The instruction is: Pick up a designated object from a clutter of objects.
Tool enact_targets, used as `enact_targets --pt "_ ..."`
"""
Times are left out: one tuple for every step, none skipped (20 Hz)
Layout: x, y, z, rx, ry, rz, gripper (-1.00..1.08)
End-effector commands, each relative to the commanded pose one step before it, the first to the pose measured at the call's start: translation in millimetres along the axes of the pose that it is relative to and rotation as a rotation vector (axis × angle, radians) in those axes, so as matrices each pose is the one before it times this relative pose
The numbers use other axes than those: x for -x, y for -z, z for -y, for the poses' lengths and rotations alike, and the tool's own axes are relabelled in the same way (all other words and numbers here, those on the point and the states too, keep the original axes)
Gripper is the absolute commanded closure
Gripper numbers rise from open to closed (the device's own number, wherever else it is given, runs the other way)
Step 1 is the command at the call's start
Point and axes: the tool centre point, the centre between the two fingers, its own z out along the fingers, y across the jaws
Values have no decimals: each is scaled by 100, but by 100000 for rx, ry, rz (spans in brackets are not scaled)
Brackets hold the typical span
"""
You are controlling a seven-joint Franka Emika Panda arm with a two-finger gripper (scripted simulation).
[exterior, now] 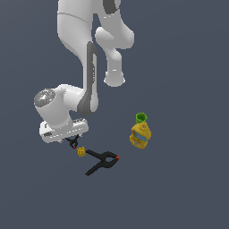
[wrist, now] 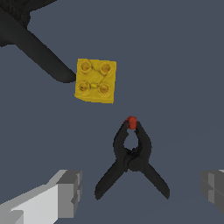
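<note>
- The table (exterior: 188, 188) is a plain, dark slate-blue surface; nothing of a room shows beyond it.
- My fingers (wrist: 65, 192) stand wide apart, holding nothing and touching nothing I can see.
- The tiny black clamp (wrist: 131, 159) lies on the table between my fingers, red tip toward the yellow block (wrist: 96, 80) near it.
- A handle of the larger black clamp (exterior: 103, 162) ends just beside that block.
- The yellow bottle (exterior: 140, 135) and green cup (exterior: 141, 117) sit close together; the bottle's label is unreadable.
</note>
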Motion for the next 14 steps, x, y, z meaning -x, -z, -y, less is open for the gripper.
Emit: enact_targets --pt "21 -421 10 -31 25 35 -92" --pt "-2 -294 14 13 44 -17 -92" --pt "18 -374 -8 0 0 0 -92" --pt "6 -426 12 14 43 -17 -92" --pt "26 -504 -9 0 0 0 -92" --pt "13 -551 10 14 43 -18 -92" --pt "11 -542 9 14 43 -17 -92" --pt "21 -481 -13 0 0 0 -92" --pt "-4 -394 4 14 44 -16 -92" --pt "4 -334 -20 0 0 0 -92" --pt "-22 -250 -2 14 45 -13 -92" --pt "-12 -192 -26 0 0 0 -92" --pt "-35 -117 -5 14 46 -9 -92" --pt "-15 -68 -21 0 0 0 -92"
